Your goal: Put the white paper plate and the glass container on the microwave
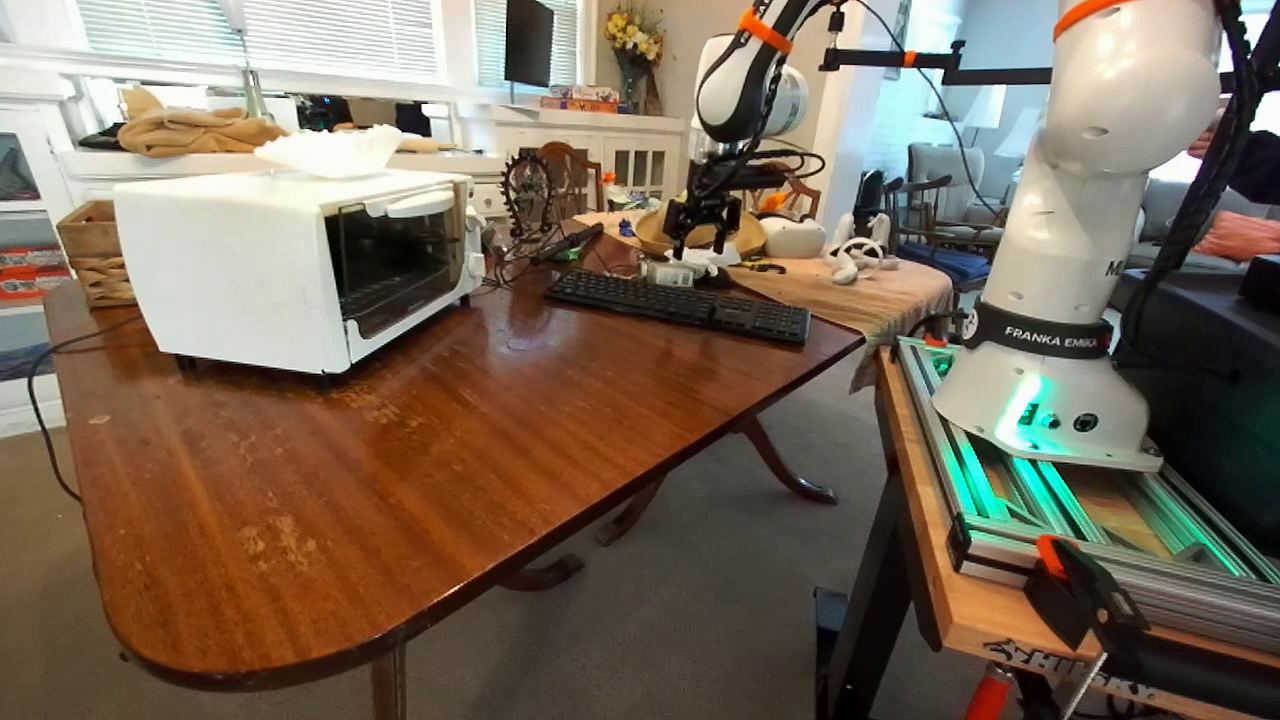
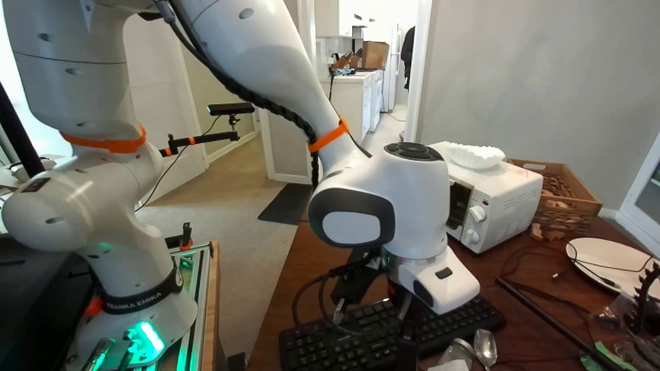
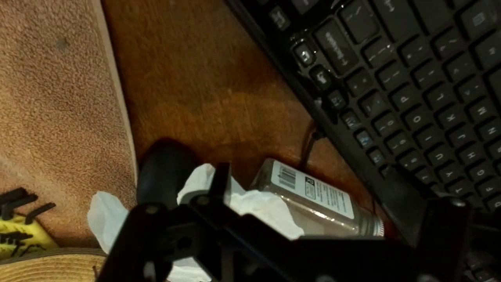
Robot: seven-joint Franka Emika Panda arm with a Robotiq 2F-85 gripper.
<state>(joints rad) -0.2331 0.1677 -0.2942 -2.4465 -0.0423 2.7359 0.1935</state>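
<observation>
The white microwave (image 1: 230, 265) stands on the wooden table in both exterior views. On its top rests the fluted white paper plate (image 1: 330, 150). In the wrist view the glass container (image 3: 313, 196), a clear bottle with a label and metal cap, lies on its side between crumpled white paper (image 3: 262, 207) and the keyboard. My gripper (image 3: 318, 186) is above it with jaws wide apart, one finger by the base end over the paper, the other beyond the cap over the keyboard's edge. The gripper's dark body hides the bottle's lower side. Nothing is held.
A black keyboard (image 1: 680, 303) lies beside the bottle. A spoon (image 2: 485, 348), a flat white plate (image 2: 608, 260), cables and a wooden basket (image 2: 567, 206) share the table. Beyond the bottle are a straw item (image 3: 51, 266) and a tan cloth (image 3: 58, 98).
</observation>
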